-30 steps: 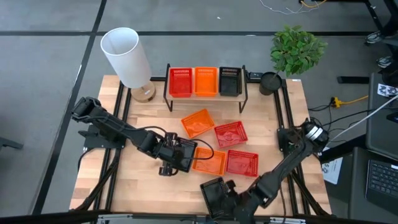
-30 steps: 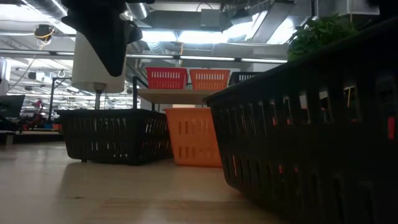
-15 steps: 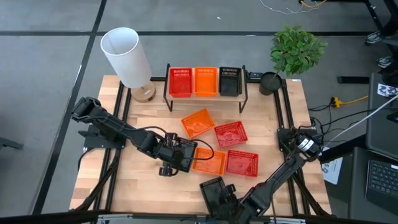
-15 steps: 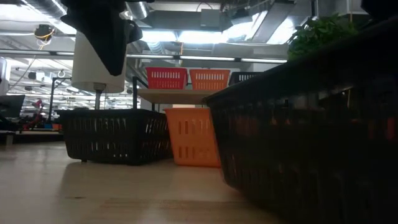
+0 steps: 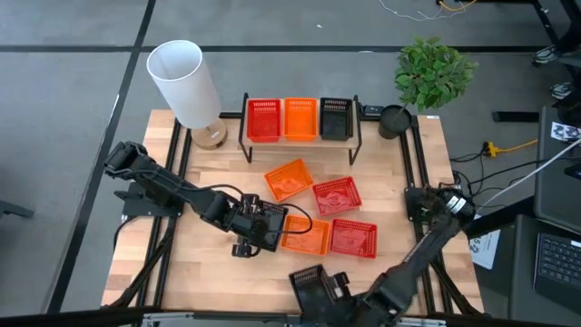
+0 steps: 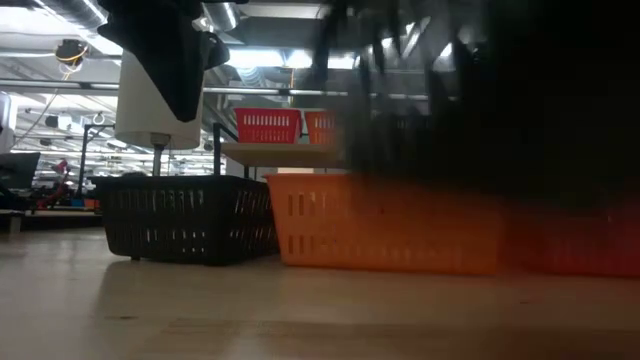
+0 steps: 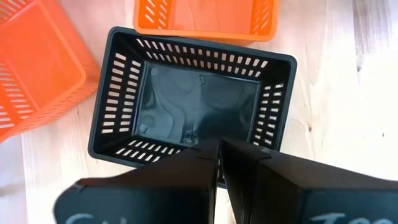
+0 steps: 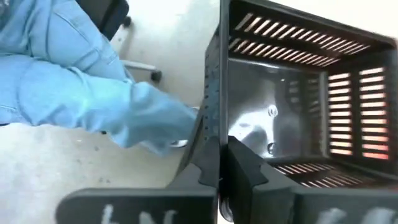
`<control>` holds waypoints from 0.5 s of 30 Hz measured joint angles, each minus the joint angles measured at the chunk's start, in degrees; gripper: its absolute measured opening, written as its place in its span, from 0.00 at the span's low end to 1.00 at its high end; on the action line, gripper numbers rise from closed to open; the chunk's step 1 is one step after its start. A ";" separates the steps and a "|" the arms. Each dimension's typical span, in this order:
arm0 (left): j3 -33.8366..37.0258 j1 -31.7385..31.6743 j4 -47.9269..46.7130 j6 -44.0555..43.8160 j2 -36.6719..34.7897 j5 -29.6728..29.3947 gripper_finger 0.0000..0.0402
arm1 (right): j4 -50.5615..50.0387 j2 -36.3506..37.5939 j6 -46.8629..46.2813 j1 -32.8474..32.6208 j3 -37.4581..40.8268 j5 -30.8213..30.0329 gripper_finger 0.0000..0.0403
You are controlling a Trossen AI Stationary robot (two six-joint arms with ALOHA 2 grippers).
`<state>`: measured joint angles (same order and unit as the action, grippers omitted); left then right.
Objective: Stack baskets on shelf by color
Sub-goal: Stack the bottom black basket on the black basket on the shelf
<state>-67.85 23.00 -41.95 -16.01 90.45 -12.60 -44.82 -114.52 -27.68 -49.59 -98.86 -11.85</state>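
- The right gripper is down at the front edge of the table, fingers pinched together on one wall of a black basket. In the right wrist view that basket is tipped up on its side, with floor and a person's blue jeans leg past its rim.
- From the low camera it's just a big dark blur filling the upper right, hanging above the orange and red baskets sitting on the wood.
- The left gripper is mid-table on the left side, fingers closed on nothing above a second black basket. That one sits flat on the table, touching an orange basket on its far side, with another orange one just beside it.
- Loose on the table from above: an orange basket tilted, a red basket next to it, plus an orange and a red side by side nearer the front.
- The shelf at the back holds one red, one orange and one black in a row.
- Also there: a white lamp back left, a potted plant back right.
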 joint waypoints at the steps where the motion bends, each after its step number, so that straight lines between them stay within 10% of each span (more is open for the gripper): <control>1: 0.00 0.00 0.01 0.00 0.00 0.00 0.03 | -3.42 0.07 0.57 -0.41 -3.24 -1.72 0.01; 10: -0.04 3.36 -2.05 -0.24 0.00 -0.09 0.03 | -44.64 0.07 -4.27 -3.57 -26.02 -29.05 0.01; 15: -0.05 6.80 -1.78 -0.12 -0.04 -0.89 0.03 | -43.44 2.39 11.65 -1.61 -29.22 -39.31 0.01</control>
<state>-67.91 29.80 -43.73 -16.13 90.41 -13.49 -88.25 -112.14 -16.03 -51.20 -128.07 -51.15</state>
